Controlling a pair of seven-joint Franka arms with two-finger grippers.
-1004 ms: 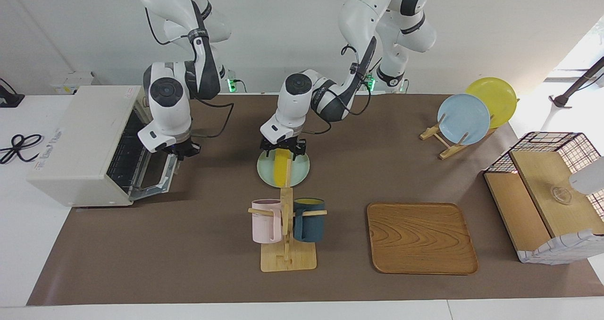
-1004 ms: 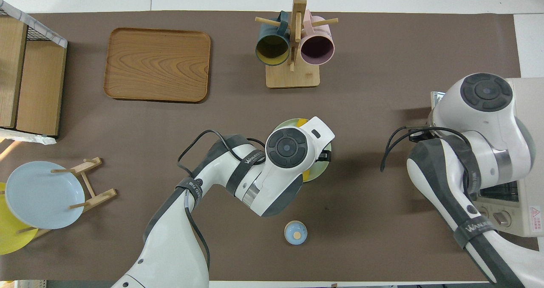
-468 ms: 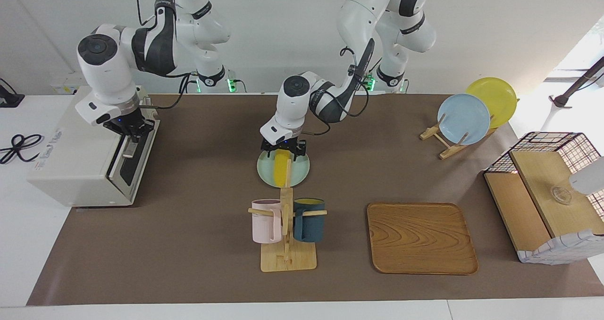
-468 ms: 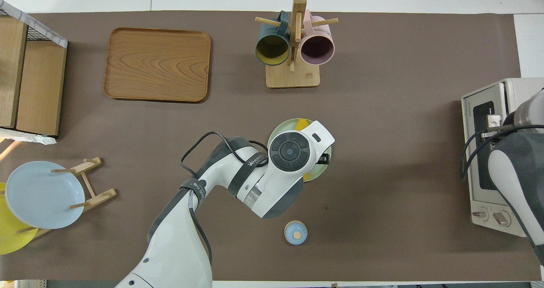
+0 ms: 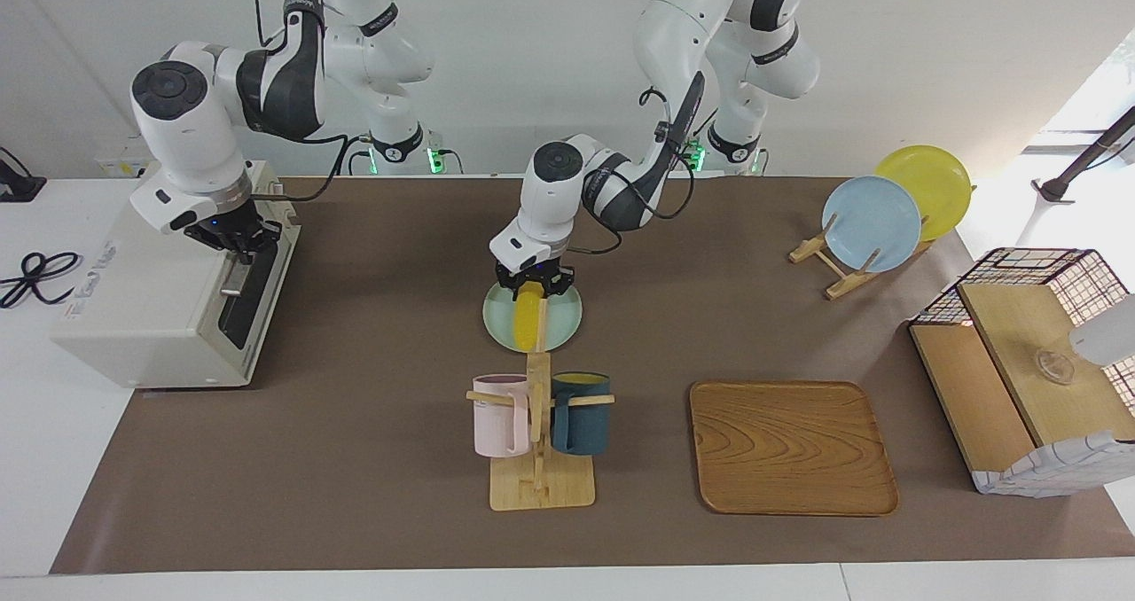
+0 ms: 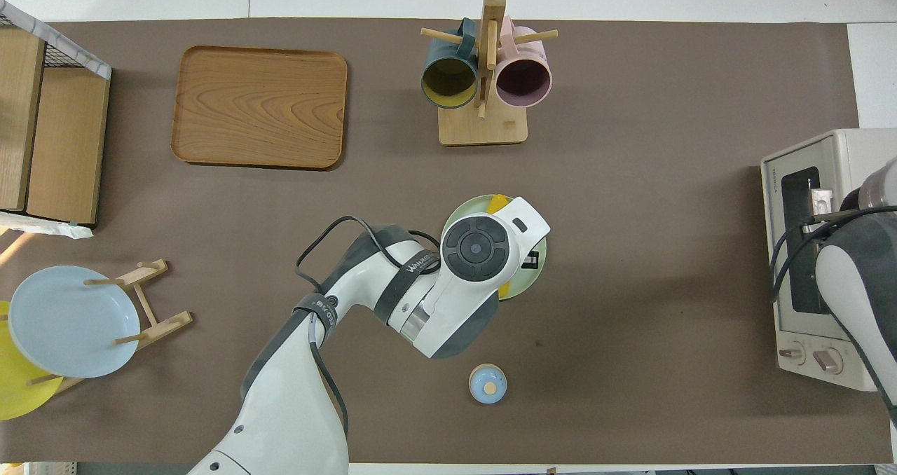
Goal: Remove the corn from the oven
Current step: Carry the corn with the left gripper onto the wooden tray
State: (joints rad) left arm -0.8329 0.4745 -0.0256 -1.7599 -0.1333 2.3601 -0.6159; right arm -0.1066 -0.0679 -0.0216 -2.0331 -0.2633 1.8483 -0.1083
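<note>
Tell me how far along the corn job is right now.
Mostly done: the corn is out of the oven and lies on the pale green plate mid-table. The oven door is shut, with the right gripper at its handle. In hand: the left gripper is down at the corn's end nearer the robots. Left: moving the corn from the plate onto the wooden tray.

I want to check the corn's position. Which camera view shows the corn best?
The facing view: there the corn lies in plain sight on the pale green plate. In the overhead view the left arm covers it; only its yellow ends show.
</note>
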